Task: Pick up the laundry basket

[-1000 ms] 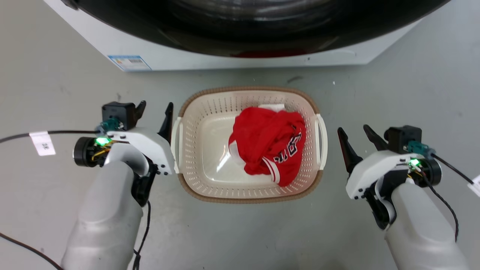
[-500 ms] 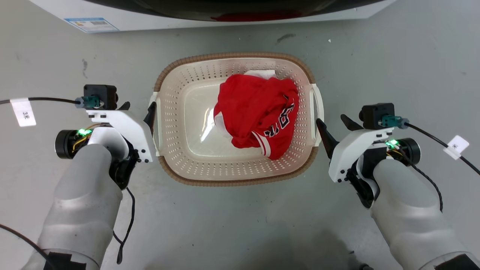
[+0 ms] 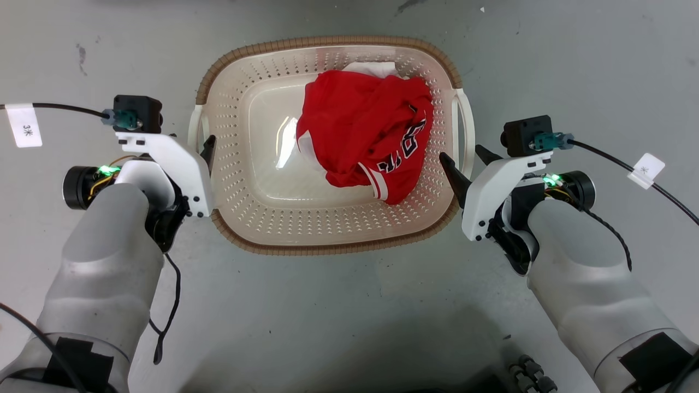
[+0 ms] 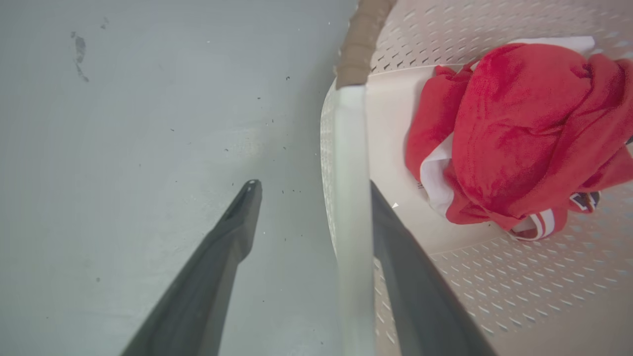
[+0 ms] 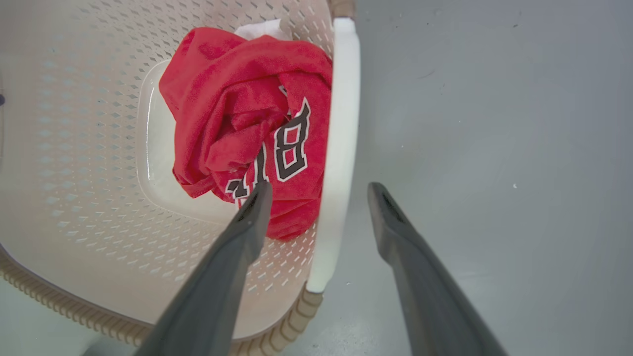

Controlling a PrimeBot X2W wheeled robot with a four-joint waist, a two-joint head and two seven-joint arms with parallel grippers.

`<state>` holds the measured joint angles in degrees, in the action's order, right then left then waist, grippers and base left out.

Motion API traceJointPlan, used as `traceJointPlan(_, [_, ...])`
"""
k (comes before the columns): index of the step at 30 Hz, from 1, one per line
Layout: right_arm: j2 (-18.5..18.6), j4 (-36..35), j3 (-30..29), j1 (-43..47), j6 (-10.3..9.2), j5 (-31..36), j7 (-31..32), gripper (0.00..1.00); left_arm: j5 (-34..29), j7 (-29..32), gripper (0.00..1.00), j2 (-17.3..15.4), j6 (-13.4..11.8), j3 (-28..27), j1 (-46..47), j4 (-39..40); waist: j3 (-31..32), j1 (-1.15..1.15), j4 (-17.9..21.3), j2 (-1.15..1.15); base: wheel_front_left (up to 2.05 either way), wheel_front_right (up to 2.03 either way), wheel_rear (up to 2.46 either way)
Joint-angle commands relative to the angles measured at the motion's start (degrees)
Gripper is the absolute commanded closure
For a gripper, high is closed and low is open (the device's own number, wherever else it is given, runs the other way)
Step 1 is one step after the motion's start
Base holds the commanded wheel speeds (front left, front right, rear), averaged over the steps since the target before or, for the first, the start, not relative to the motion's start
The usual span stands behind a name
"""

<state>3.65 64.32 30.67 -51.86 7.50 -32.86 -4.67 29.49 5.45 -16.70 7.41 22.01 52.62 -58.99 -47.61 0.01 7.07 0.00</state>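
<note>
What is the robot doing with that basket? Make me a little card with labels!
Thing: laundry basket, cream with little holes and a brown rim
Where: on the grey floor
Inside: crumpled red shirt with letters on it
Left side: left claw open, one finger on each side of the left handle
Right side: right claw open, one finger on each side of the right handle
Squeezed yet: no, both claws are open

"3米" on the white cable tag (image 3: 24,126)
</note>
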Motion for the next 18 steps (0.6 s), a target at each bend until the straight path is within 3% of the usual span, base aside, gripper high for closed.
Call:
traceJointPlan(1, [-0.08,0.63,0.79,-1.25,-0.02,-0.83,0.38,0.0,0.25,0.05,0.0,0.21,0.08,0.32,1.3,-0.87,-0.59,-0.01,-0.06,0.0,0.0,0.0,0.0])
traceJointPlan(5, [0.09,1.84,2.4,-2.55,-0.02,-2.53,1.44,0.0,0.69,-0.1,0.0,0.8,0.08,0.93,2.86,-2.78,-1.3,-0.01,-0.1,0.0,0.0,0.0,0.0])
traceJointPlan(6, [0.1,2.03,2.81,-2.72,-0.02,-3.0,1.75,0.0,0.88,-0.05,0.16,1.03,0.08,1.18,3.16,-3.07,-1.4,-0.01,-0.14,0.0,0.0,0.0,0.0])
traceJointPlan(7, [0.1,2.04,3.2,-2.87,-0.02,-3.53,2.15,0.51,1.13,0.04,0.6,1.24,0.08,1.42,3.43,-3.31,-1.48,-0.01,-0.16,0.0,0.0,0.0,0.0])
traceJointPlan(8, [0.21,2.1,3.61,-3.02,-0.02,-4.02,2.33,0.75,1.7,0.35,1.0,1.59,0.08,1.67,3.63,-3.47,-1.54,-0.01,-0.19,0.0,0.0,0.0,0.0])
traceJointPlan(9, [0.4,2.22,4.03,-3.22,-0.02,-4.52,2.71,1.0,2.04,0.49,1.0,1.76,0.08,1.99,3.85,-3.61,-1.57,-0.01,-0.22,0.0,0.0,0.0,0.0])
traceJointPlan(18, [1.33,1.96,7.47,-3.55,0.0,-7.75,3.86,1.0,5.4,1.24,1.0,3.1,0.03,4.83,4.8,-3.51,-1.06,-0.01,-0.46,0.0,0.0,0.0,0.0])
